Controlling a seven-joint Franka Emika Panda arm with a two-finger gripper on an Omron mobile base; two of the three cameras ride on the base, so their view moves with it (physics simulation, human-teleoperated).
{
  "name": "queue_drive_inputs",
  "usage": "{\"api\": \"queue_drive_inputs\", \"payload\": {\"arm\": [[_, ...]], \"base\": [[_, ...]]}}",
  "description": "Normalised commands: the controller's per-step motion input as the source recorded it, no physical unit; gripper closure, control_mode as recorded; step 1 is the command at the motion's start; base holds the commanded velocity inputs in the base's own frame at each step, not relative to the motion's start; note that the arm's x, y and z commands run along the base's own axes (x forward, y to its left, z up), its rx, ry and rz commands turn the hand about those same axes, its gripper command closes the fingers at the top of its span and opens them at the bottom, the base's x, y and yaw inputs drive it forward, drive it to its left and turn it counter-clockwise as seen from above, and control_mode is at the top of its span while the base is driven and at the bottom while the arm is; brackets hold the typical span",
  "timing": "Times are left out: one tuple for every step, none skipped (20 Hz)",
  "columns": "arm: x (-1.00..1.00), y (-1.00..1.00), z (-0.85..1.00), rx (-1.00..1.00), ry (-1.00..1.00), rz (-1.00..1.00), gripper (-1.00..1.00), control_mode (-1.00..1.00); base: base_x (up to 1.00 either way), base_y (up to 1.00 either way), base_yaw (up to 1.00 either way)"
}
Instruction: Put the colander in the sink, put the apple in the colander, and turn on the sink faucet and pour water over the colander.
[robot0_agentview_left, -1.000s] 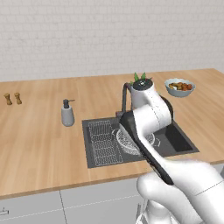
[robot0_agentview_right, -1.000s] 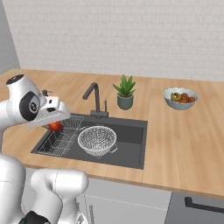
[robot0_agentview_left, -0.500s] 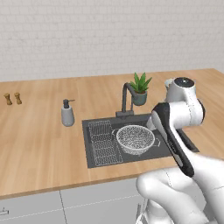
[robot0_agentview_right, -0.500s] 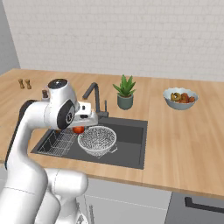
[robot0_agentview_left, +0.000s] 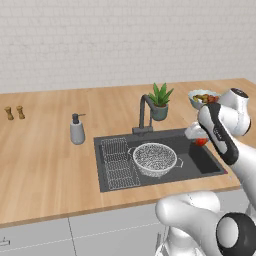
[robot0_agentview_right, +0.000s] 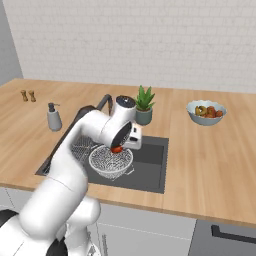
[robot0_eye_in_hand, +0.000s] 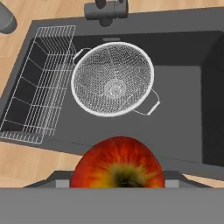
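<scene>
Red apple (robot0_eye_in_hand: 117, 162) sits clamped in my gripper (robot0_agentview_right: 120, 148) above the sink (robot0_eye_in_hand: 183, 87), short of the colander (robot0_eye_in_hand: 112, 78) (empty, beside the rack): letting go here could bounce it onto the basin floor

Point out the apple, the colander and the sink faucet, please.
apple (robot0_eye_in_hand: 117, 162): hand view, red front.
colander (robot0_eye_in_hand: 113, 78): hand view, mesh bottom.
sink faucet (robot0_agentview_left: 144, 113): left base view, upright neck.
</scene>
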Motion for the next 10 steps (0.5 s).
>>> {"api": "queue_drive_inputs", "payload": {"arm": [[0.86,-0.18,-0.35,0.2,0.03,0.0,1.0,-1.0],[0.87,-0.13,-0.35,0.17,0.03,0.0,1.0,-1.0],[0.88,-0.05,-0.35,0.15,0.01,0.0,1.0,-1.0],[0.89,0.0,-0.34,0.11,0.0,0.0,1.0,-1.0],[0.89,0.0,-0.34,0.08,0.0,0.0,1.0,-1.0],[0.89,0.0,-0.33,0.07,0.0,0.0,1.0,-1.0],[0.88,0.0,-0.34,0.04,0.0,0.0,1.0,-1.0],[0.87,0.06,-0.35,0.01,0.0,0.0,1.0,-1.0],[0.86,0.08,-0.39,0.0,0.01,0.0,1.0,-1.0],[0.73,0.1,-0.42,0.0,0.01,0.0,1.0,-1.0]], "base": [[0.0,0.0,0.0],[0.0,0.0,0.0],[0.0,0.0,0.0],[0.0,0.0,0.0],[0.0,0.0,0.0],[0.0,0.0,0.0],[0.0,0.0,0.0],[0.0,0.0,0.0],[0.0,0.0,0.0],[0.0,0.0,0.0]]}}
